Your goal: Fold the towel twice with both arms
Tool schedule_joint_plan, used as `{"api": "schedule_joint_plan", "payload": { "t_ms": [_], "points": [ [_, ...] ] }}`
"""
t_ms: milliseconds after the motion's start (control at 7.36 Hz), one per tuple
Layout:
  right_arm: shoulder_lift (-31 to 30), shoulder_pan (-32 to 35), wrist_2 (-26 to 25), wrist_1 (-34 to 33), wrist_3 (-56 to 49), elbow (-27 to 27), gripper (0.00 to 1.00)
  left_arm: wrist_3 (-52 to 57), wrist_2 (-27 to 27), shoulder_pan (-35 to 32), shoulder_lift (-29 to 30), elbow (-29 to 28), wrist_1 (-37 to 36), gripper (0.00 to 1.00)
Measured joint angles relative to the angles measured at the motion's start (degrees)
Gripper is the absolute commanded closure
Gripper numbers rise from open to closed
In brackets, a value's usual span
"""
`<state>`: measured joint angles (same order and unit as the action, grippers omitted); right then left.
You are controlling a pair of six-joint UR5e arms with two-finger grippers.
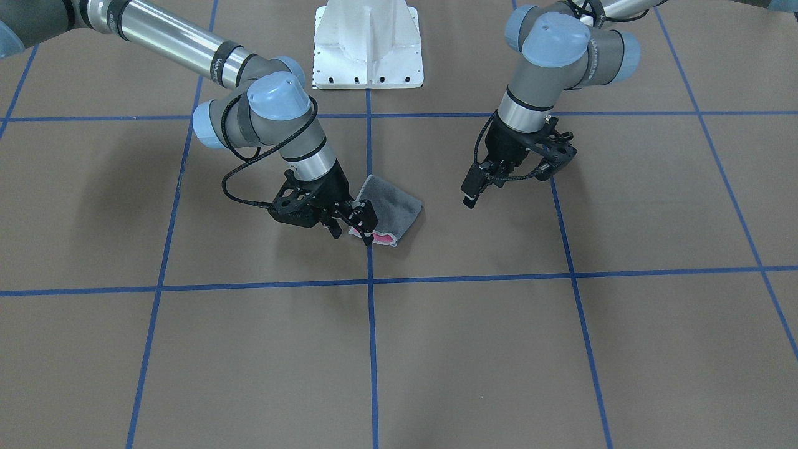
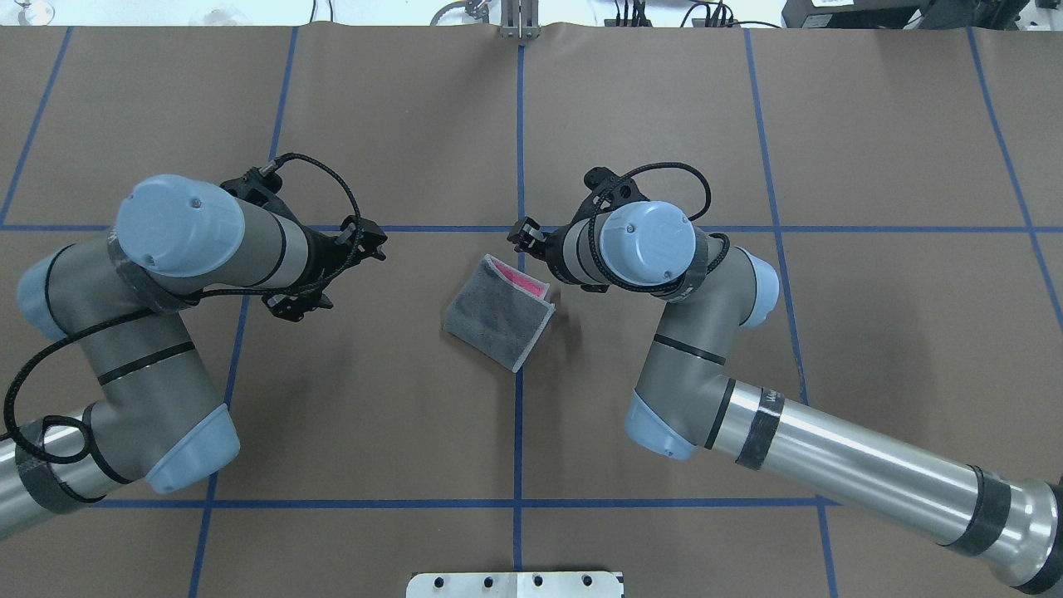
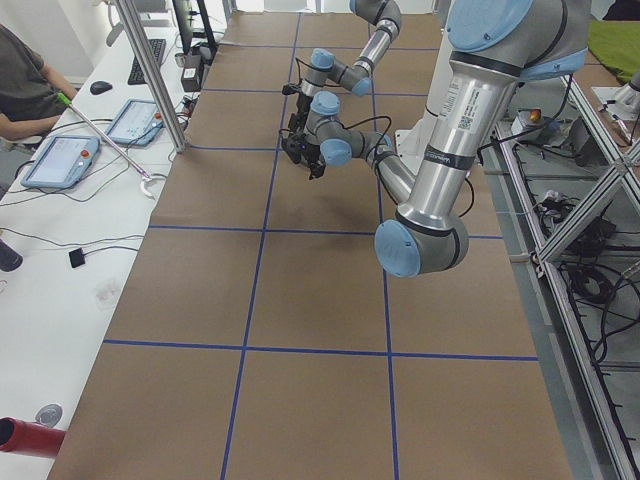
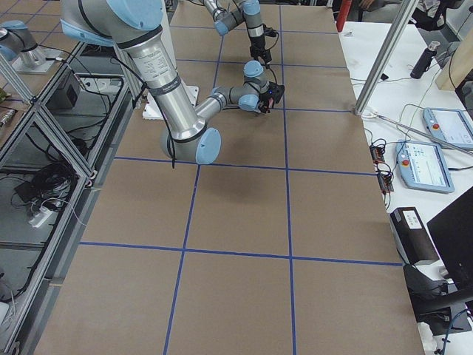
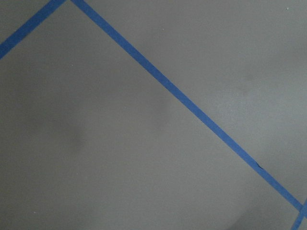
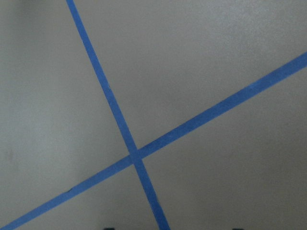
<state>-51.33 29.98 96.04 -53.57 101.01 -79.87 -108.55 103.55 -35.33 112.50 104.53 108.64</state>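
Note:
The towel (image 1: 394,209) lies folded on the brown table near the middle, dark grey face up, with a pink strip and light border showing at one edge; it also shows in the overhead view (image 2: 497,312). My right gripper (image 1: 354,227) hangs low at the towel's pink edge, fingers apart, holding nothing; the overhead view shows it (image 2: 525,237) at the towel's far corner. My left gripper (image 1: 483,184) hovers above bare table well away from the towel, fingers apart and empty, as the overhead view also shows (image 2: 336,270). Both wrist views show only table and tape.
The white pedestal base (image 1: 368,43) stands at the robot's side of the table. Blue tape lines (image 1: 370,284) form a grid on the brown surface. A seated person (image 3: 20,80) and tablets (image 3: 62,158) are on a side bench beyond the table's far edge.

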Motion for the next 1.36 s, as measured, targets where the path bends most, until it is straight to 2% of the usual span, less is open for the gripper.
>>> {"api": "schedule_joint_plan", "payload": {
  "t_ms": [272, 815, 1087, 1359],
  "points": [
    [-0.19, -0.17, 0.02, 0.52, -1.82, 0.58, 0.31, 0.00, -0.01, 0.04, 0.00, 0.03, -0.01, 0.00],
    [-0.72, -1.14, 0.09, 0.58, -2.66, 0.68, 0.39, 0.00, -0.01, 0.06, 0.00, -0.03, -0.01, 0.00],
    [-0.78, -1.21, 0.11, 0.60, -3.01, 0.63, 0.50, 0.00, -0.01, 0.08, 0.00, -0.03, -0.01, 0.00],
    [-0.77, -1.26, 0.10, 0.65, -3.02, 0.60, 0.52, 0.00, -0.01, 0.08, 0.00, -0.03, -0.01, 0.00]
  ]
}}
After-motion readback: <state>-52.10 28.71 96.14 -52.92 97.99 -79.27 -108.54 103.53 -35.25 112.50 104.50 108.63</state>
